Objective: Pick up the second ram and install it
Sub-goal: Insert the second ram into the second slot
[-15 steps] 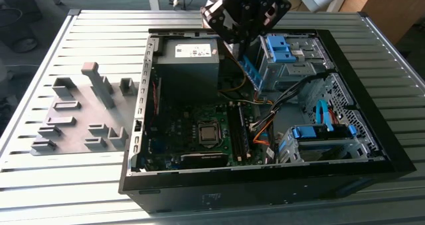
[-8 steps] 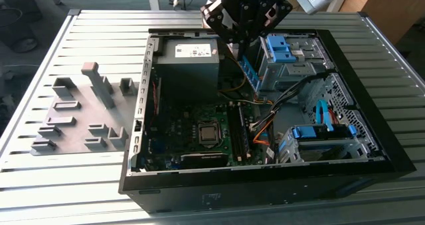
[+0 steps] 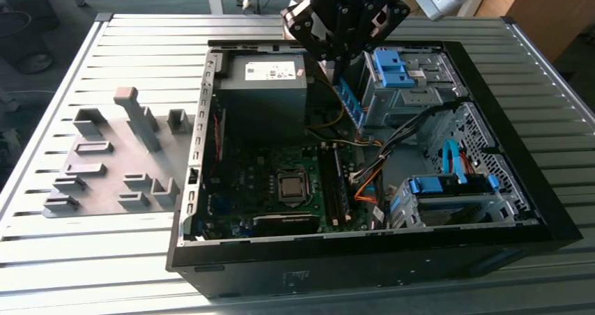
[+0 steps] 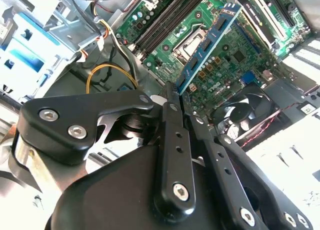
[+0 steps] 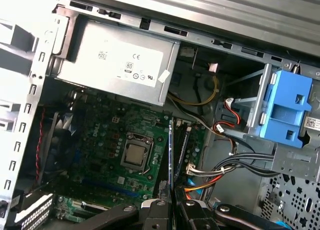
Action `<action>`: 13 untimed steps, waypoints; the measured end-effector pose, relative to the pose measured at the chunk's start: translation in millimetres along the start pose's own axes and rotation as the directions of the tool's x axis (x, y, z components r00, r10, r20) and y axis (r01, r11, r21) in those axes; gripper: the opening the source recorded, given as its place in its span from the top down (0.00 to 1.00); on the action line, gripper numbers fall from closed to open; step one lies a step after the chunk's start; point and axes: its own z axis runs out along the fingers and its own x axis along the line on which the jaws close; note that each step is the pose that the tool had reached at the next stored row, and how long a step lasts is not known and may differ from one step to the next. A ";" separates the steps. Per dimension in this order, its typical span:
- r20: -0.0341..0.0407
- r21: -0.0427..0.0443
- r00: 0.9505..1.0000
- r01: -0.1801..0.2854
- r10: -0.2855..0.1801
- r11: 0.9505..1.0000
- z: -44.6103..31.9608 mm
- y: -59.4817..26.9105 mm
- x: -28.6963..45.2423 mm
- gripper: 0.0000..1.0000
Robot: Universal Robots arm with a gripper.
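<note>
In the exterior view, the gripper (image 3: 336, 70) hangs over the open computer case (image 3: 520, 210) that lies on a slatted metal table (image 3: 111, 245), and the second ram (image 3: 349, 100) hangs from its fingers as a thin blue stick, above the gap between the power supply (image 3: 265, 85) and the drive bay with its bright blue latch (image 3: 391, 67). Grey holder blocks (image 3: 111, 162) sit on the table at the exterior view's left, right beside the case. In the second wrist view, the black fingers (image 4: 172, 140) are closed on one end of the second ram (image 4: 207, 45), which reaches out over the green motherboard (image 4: 225, 65) beside the processor socket (image 4: 189, 42). In the first wrist view, the second ram (image 5: 170, 150) appears edge-on, pinched between the fingertips (image 5: 162, 206), over the memory slots (image 5: 182, 145) next to the processor (image 5: 134, 154).
</note>
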 end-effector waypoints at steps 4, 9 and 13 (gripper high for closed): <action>0.000 0.000 1.000 -0.008 0.008 1.000 0.3 -0.9 -3.6 0.86; 0.001 0.001 0.997 -0.081 0.081 0.997 1.1 -0.8 -3.8 0.86; 0.001 0.002 0.990 -0.139 0.139 0.990 1.9 -0.8 -3.8 0.86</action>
